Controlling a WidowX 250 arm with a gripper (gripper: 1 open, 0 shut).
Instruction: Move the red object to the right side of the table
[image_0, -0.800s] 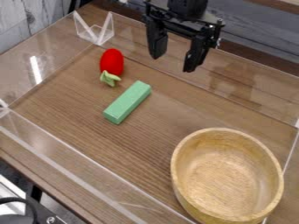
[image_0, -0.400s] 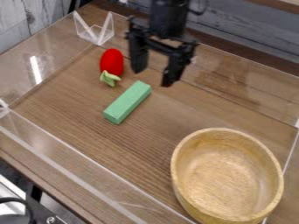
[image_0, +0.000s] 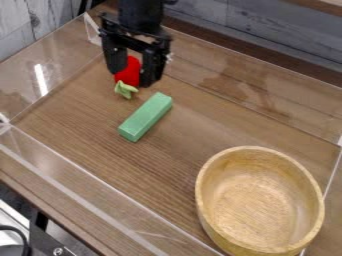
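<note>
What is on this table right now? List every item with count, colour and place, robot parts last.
red object: one, glossy red with pale green leafy end, far left, between the open fingers
green block: one, green, centre-left, just in front of the red object
wooden bowl: one, light wood, near right corner
table: one, brown wood grain, clear low walls around it
gripper: one, black, open, pointing down over the red object

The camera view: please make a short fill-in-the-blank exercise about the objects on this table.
1. The claw stands ____ around the red object.
2. The block lying near the red object is ____ in colour.
3. The round wooden ____ sits at the table's near right corner.

Missing words: open; green; bowl
</note>
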